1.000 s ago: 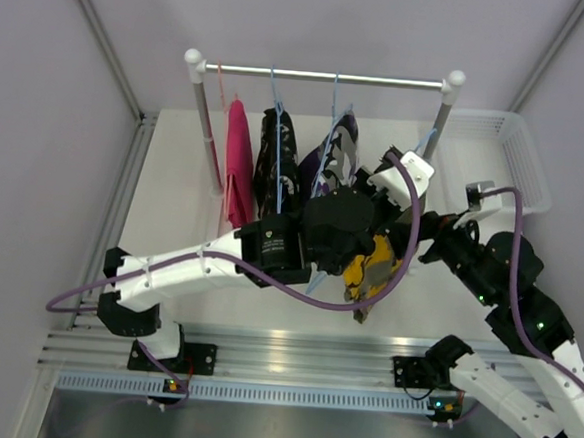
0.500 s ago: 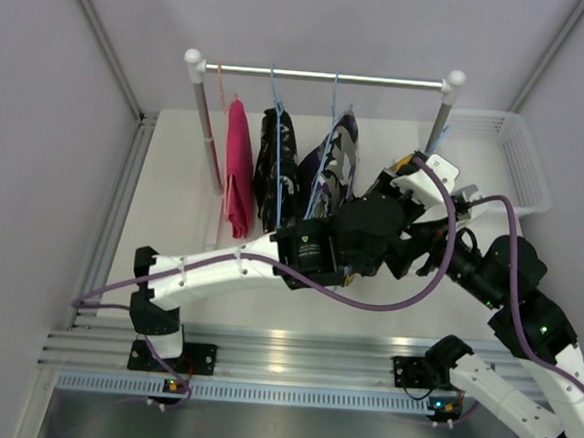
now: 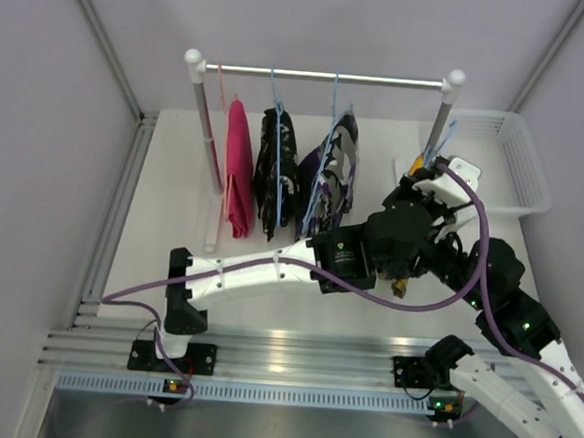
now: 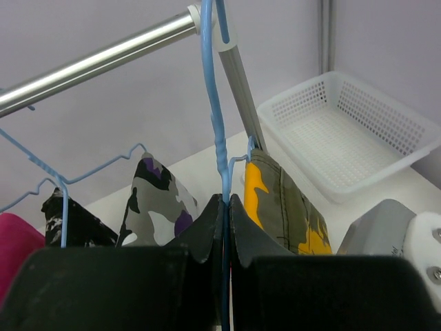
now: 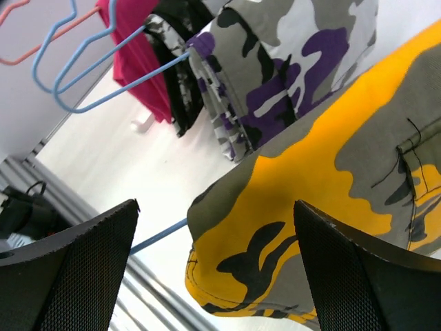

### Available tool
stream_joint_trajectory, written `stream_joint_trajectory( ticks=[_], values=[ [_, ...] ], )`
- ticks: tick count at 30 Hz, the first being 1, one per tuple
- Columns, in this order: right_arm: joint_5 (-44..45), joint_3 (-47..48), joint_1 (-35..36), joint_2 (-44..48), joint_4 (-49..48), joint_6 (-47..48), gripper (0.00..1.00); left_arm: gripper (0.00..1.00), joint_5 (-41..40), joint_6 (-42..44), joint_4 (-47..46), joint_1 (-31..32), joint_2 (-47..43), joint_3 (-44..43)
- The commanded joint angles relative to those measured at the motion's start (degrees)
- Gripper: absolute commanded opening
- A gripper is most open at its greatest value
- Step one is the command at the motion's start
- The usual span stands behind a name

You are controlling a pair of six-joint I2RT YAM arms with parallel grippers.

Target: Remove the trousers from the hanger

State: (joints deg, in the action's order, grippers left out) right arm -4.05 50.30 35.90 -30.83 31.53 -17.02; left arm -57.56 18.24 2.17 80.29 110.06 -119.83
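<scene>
In the left wrist view my left gripper (image 4: 228,200) is shut on the wire neck of a blue hanger (image 4: 215,103), whose hook reaches up to the right end of the rail (image 4: 103,61). The yellow-olive camouflage trousers (image 4: 282,203) hang on it just right of the fingers. My right gripper (image 5: 217,269) is open, its fingers (image 5: 69,276) standing wide on either side of the lower end of those trousers (image 5: 310,200). The purple camouflage (image 3: 334,167), black printed (image 3: 276,163) and pink (image 3: 238,170) trousers hang on the rail. From above, the arms hide most of the yellow-olive pair.
A white mesh basket (image 3: 517,160) stands at the back right, just behind the rack's right post (image 3: 441,119). The left post (image 3: 203,123) stands at the back left. Both arms are crowded together under the rail's right end. Metal rails run along the near edge.
My left gripper has moved right and back toward the rack's right post with the blue hanger. The yellow-olive trousers, earlier seen below the arm, are now mostly hidden from above.
</scene>
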Motion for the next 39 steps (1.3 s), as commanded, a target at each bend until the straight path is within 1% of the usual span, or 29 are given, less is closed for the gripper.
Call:
stream_joint_trajectory(
  ticks=[1, 2, 5, 8, 9, 10, 12, 15, 18, 22, 26, 28, 32, 39],
  values=[
    [4.48, -3.63, 1.63, 1.21, -1.90, 0.49, 0.93, 0.00, -2.82, 3.91, -13.25, -1.19, -1.08, -7.51],
    [7.54, -4.24, 1.80, 1.38, -2.34, 0.58, 0.93, 0.00, -2.91, 4.26, -13.25, -1.36, -0.82, -8.04],
    [10.46, -5.92, 1.81, 2.17, -3.83, 0.93, 0.94, 0.00, -2.82, 4.88, -13.42, -2.24, -0.72, -8.75],
    [9.69, -7.06, 1.81, 2.79, -5.94, 0.93, 0.95, 0.00, -2.73, 4.87, -13.25, -3.21, -1.43, -8.75],
    [9.16, -7.58, 1.81, 3.66, -6.74, 0.67, 0.96, 0.00, -2.99, 5.05, -13.25, -3.73, -1.60, -8.75],
    [7.32, -8.46, 1.81, 5.06, -9.09, 0.49, 0.97, 0.00, -3.17, 5.49, -13.25, -4.43, -2.13, -8.84],
    [5.30, -8.82, 1.81, 5.86, -10.86, -0.03, 0.98, 0.00, -3.43, 5.32, -13.07, -5.22, -2.57, -8.67],
    [1.25, -8.38, 1.81, 5.00, -11.31, 0.49, 0.97, 0.00, -2.74, 4.09, -12.11, -6.46, -3.45, -8.75],
    [-1.91, -9.52, 1.81, 4.20, -12.28, 0.14, 0.96, 0.00, -2.47, 4.70, -11.76, -6.73, -2.58, -10.59],
    [-8.76, -11.10, 1.81, 4.11, -15.97, -1.18, 0.95, 0.00, -2.56, 5.58, -12.02, -7.08, -1.17, -12.36],
    [-12.63, -11.46, 1.89, 3.06, -15.10, -0.39, 0.93, 0.00, -1.94, 5.49, -11.67, -7.69, 0.33, -15.07],
    [-11.95, -11.54, 2.07, 2.97, -14.13, 0.49, 0.92, 0.00, -1.59, 5.49, -11.05, -7.69, 1.38, -16.92],
    [-5.27, -12.16, 2.33, 4.72, -13.07, 1.02, 0.93, 0.00, -1.06, 3.21, -8.68, -7.69, 1.21, -16.84],
    [-3.33, -11.55, 2.33, 3.41, -15.53, 1.64, 0.92, 0.00, -0.80, 0.92, -7.63, -7.69, -0.11, -13.77]
  ],
)
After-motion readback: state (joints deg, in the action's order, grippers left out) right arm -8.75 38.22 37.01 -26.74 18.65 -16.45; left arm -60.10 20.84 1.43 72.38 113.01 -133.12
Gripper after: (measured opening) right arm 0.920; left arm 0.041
